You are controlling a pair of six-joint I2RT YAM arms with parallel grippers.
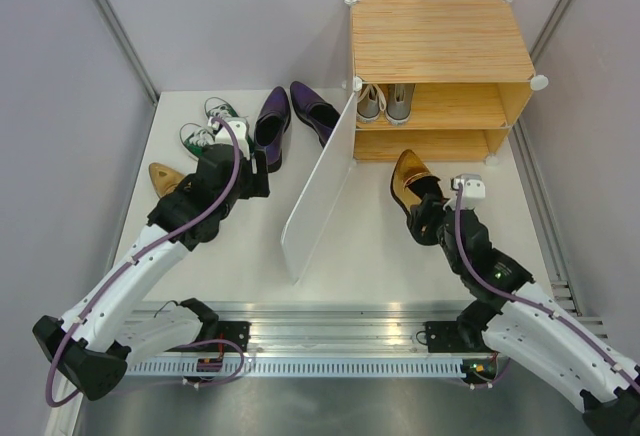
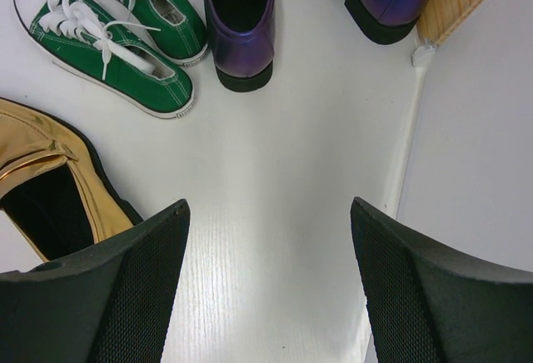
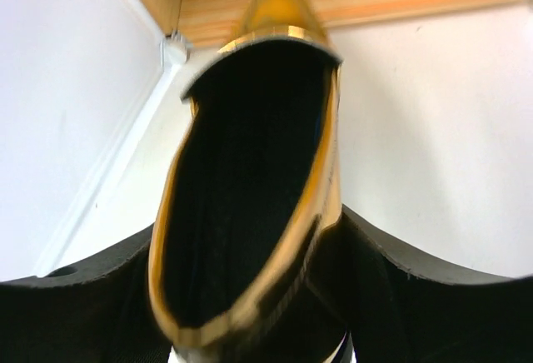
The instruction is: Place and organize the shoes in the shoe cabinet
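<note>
Our right claw [image 1: 425, 214] is clamped on the heel of one gold shoe [image 1: 407, 178], whose toe aims at the lower shelf [image 1: 425, 144] of the shoe cabinet [image 1: 440, 51]. We judge this the placing step, and the next move is to set the shoe down in front of the cabinet, clear of the open white door [image 1: 320, 191]. Our left claw [image 2: 268, 213] hangs released over the desk [image 2: 291, 130], near the other gold shoe [image 2: 50, 171], the green sneakers [image 2: 108, 47] and the purple shoes [image 2: 241, 22]. The grey sneakers [image 1: 385, 102] sit on the upper shelf [image 1: 455, 106].

My top camera looks down from the near side toward the light bamboo-grain wooden shoe cabinet [image 1: 440, 51]. My right wrist view faces its front, close behind a shiny gold pointed shoe [image 3: 250, 188] also seen overhead. My left wrist view looks down, close, on the white worktop [image 2: 283, 171] left of it.
</note>
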